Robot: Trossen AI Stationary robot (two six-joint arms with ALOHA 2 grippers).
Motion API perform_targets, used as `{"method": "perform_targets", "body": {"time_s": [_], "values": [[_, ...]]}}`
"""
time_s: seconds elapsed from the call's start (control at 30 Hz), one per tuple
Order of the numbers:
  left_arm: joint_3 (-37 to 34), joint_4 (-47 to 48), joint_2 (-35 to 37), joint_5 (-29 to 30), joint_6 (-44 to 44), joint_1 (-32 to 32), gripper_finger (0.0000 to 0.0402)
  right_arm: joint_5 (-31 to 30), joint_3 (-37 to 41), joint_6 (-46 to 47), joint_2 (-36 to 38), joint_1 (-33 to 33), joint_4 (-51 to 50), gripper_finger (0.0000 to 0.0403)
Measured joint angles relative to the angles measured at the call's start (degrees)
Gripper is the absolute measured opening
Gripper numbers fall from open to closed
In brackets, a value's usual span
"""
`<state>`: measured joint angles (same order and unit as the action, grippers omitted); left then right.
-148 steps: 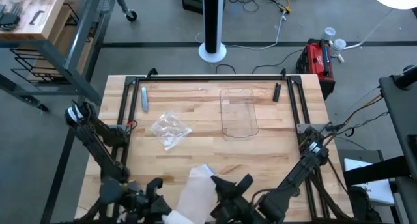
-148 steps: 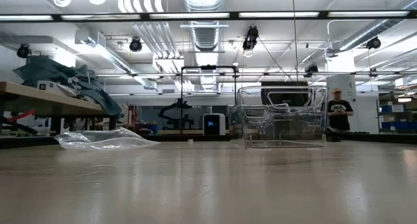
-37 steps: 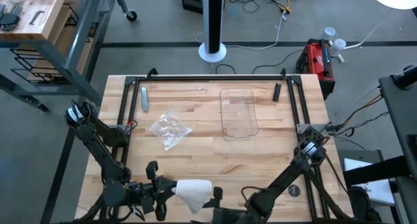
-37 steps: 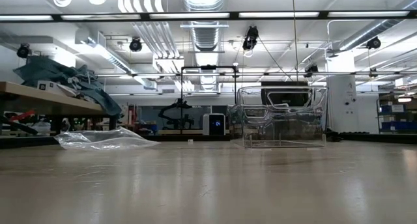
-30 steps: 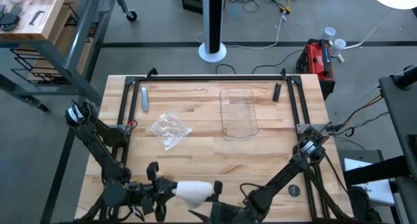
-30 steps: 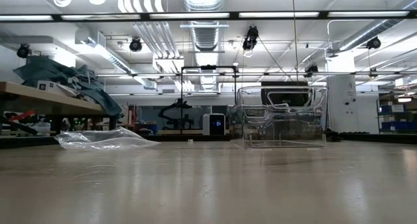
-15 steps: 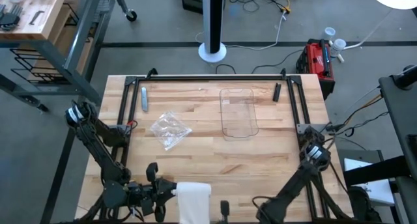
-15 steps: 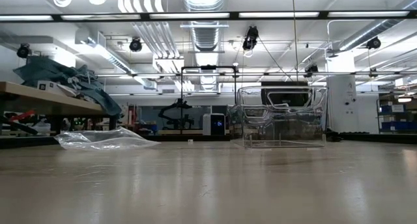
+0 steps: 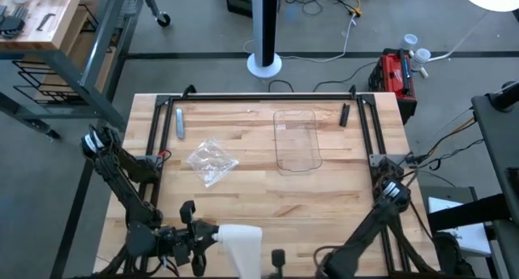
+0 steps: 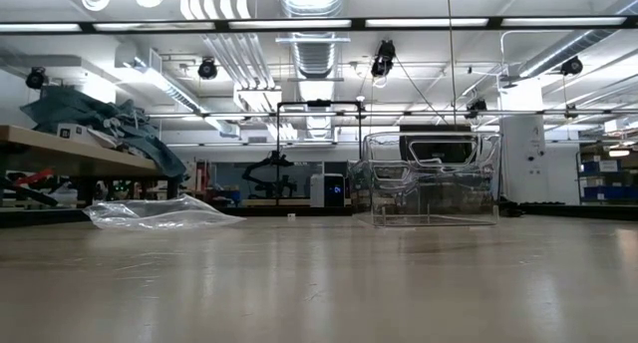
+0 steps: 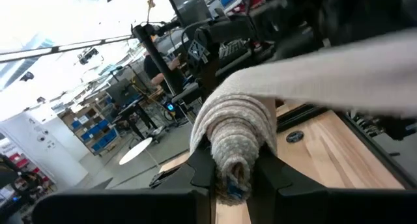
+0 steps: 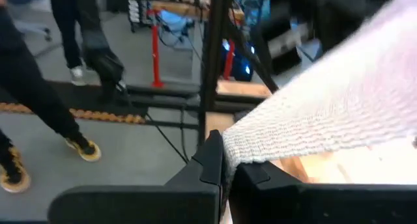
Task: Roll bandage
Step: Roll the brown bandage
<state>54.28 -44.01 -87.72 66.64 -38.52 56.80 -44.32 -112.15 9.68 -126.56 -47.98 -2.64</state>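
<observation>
**A:** Two grips on one strip, taken from the left. The left gripper [image 9: 207, 236] sits at the table's near edge, fingers closed tight on the wound end of the bandage [image 9: 242, 245]. Its wrist view shows the small coil wedged between the fingers [image 11: 203, 167].

**B:** And what's changed?

**A:** About a second ago the cloth lay bunched crosswise between the two arms. Since then the right arm has pulled back toward the near edge, and the loose length now runs out flat and straight. Nearly five seconds ago it was just a slack sheet held between them. I'd judge the rolling has begun but most of the strip is still unwound.

**B:** Which way does it lie?

**A:** In the high view the coil's axis runs across the table, in line with the left gripper's reach. The free strip's long axis runs from the coil toward the near edge and out of the picture. It looks taut rather than sagging.

**B:** And on the right?

**A:** The right gripper [image 9: 278, 259] is just beside the strip at the near edge. In its wrist view the fingers [image 12: 212, 160] are pinched shut on the gauze's border. The wrapper [image 9: 212, 161] and the tray [image 9: 280, 149] lie well apart, farther up the table.
</observation>
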Motion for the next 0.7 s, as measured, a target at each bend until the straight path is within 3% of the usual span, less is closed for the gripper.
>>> {"method": "perform_targets", "body": {"time_s": [0.13,0.27,0.43,0.6,0.7], "values": [[0.0,-2.6,0.0,-2.7,-1.1,0.0,0.0037,2.4,2.0,2.7,-1.7,2.6,0.2,0.0000],[-0.1,-3.9,0.0,-8.1,-1.6,0.1,0.0037,1.0,5.4,3.2,-2.0,4.3,0.4,0.0000],[-0.1,-3.1,0.0,-14.9,-1.5,0.0,0.0037,-13.7,6.7,-5.7,-2.1,4.6,0.4,0.0000],[-0.1,-3.7,0.2,-16.6,-1.2,0.0,0.0037,-26.6,3.8,-18.1,-2.1,3.2,0.3,0.0000],[-0.1,-3.6,0.2,-20.4,-1.2,0.0,0.0037,-31.6,2.4,-23.9,-2.1,2.6,0.3,0.0000]]}}
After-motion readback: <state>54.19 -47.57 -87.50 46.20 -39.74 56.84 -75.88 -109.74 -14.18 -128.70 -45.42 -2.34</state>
